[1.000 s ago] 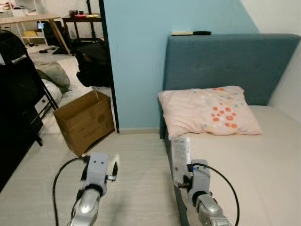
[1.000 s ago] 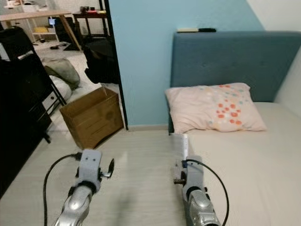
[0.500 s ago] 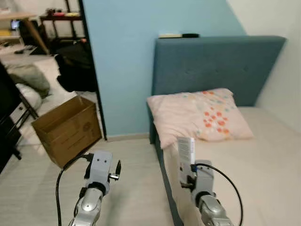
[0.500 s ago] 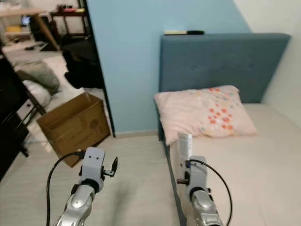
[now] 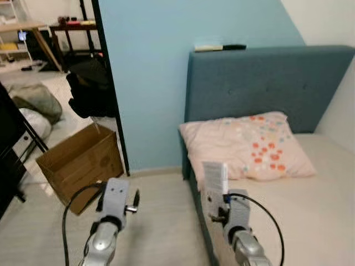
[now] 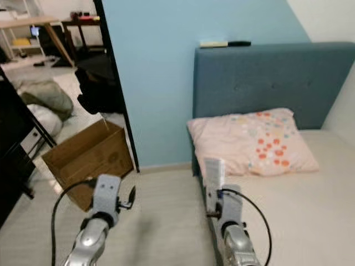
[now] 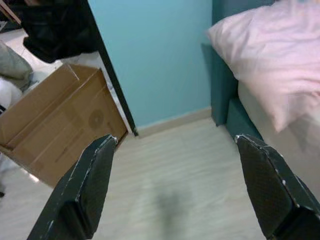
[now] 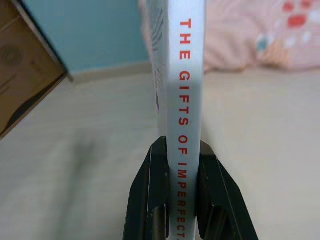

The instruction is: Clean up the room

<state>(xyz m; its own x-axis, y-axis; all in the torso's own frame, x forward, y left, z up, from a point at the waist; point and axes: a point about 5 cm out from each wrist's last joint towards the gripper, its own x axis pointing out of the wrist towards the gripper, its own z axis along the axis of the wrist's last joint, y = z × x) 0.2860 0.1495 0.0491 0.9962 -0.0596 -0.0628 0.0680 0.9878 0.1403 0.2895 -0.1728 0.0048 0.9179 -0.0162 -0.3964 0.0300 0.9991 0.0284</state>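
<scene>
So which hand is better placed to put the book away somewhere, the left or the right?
The right hand, I think: it already grips the white book by its spine, upright, near the edge of the bed. The left hand is open and holds nothing, over the floor near the cardboard box.

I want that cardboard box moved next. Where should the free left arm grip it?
Probably the cardboard box's near top wall edge, from above. It stands open-topped on the floor; thin walls suit the left gripper's open jaws, while the body looks too broad to span.
</scene>
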